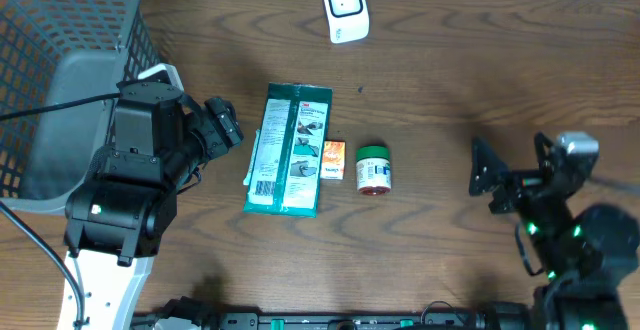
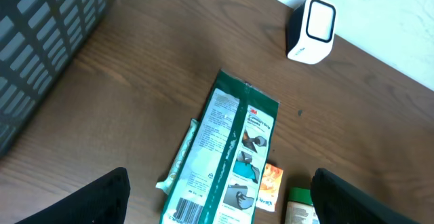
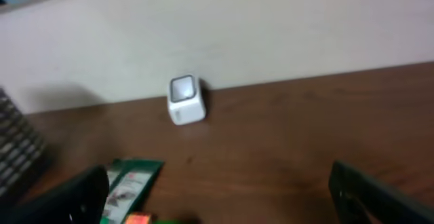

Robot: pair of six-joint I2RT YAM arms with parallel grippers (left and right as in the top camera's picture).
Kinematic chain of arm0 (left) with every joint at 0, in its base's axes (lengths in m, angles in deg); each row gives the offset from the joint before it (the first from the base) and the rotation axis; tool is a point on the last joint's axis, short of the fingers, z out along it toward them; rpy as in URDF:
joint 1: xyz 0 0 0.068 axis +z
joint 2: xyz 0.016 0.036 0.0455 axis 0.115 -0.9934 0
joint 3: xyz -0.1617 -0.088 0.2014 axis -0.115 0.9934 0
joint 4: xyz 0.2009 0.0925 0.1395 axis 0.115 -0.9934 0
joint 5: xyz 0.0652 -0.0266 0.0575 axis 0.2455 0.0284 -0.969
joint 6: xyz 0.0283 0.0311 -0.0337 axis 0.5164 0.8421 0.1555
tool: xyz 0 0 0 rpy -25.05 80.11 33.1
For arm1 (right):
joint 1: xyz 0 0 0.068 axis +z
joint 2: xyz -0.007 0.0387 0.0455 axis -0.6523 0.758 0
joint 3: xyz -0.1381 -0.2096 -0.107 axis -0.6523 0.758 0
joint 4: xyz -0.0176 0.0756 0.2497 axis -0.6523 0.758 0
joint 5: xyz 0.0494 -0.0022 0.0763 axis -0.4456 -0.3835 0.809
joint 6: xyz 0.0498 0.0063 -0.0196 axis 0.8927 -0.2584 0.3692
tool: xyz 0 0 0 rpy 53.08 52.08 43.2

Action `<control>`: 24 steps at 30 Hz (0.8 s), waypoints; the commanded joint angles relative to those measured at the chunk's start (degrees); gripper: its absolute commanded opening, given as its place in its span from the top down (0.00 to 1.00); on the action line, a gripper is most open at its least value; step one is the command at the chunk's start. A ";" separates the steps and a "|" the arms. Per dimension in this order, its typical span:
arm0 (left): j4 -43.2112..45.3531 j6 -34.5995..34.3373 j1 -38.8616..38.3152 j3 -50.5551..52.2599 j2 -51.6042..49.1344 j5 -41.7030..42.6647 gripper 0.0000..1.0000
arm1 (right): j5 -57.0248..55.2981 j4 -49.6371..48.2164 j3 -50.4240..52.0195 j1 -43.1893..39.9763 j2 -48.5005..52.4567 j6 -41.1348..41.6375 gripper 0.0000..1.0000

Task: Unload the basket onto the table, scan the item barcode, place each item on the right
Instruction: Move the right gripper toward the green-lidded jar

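Observation:
A flat green and white package (image 1: 288, 150) lies face up mid-table, its barcode (image 2: 186, 207) showing at its near end. Beside it sit a small orange box (image 1: 333, 159) and a green-lidded jar (image 1: 374, 168). The white barcode scanner (image 1: 345, 8) stands at the table's far edge. My left gripper (image 1: 222, 122) hovers open just left of the package, holding nothing; in the left wrist view the package (image 2: 227, 159) lies between its spread fingers (image 2: 108, 197). Off to the right, my right gripper (image 1: 512, 165) is open and empty, facing the scanner (image 3: 184, 100).
A grey mesh basket (image 1: 60, 70) fills the far left corner, close behind the left arm. A pale wall rises just beyond the scanner. Bare wooden tabletop (image 1: 450, 80) lies between the jar and the right arm.

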 commanded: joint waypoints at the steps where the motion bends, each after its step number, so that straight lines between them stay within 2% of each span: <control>1: -0.07 1.16 0.24 -0.90 -0.07 -0.96 0.14 | 5.95 5.18 -7.32 0.72 5.86 0.76 0.01; 8: -0.07 1.16 0.24 -0.90 -0.04 -0.96 0.14 | 8.92 21.24 -18.40 0.72 18.36 0.68 0.01; 14: -0.07 1.16 0.24 -0.90 -0.04 -0.96 0.14 | 9.55 31.34 -22.14 0.79 27.15 -1.03 0.01; 20: -0.07 1.16 0.24 -0.90 -0.07 -0.96 0.14 | 9.51 35.54 -22.47 0.79 33.22 -1.22 0.01; 24: -0.07 1.16 0.24 -0.90 -0.07 -0.96 0.14 | 12.35 32.85 -22.49 0.76 34.38 -0.02 0.01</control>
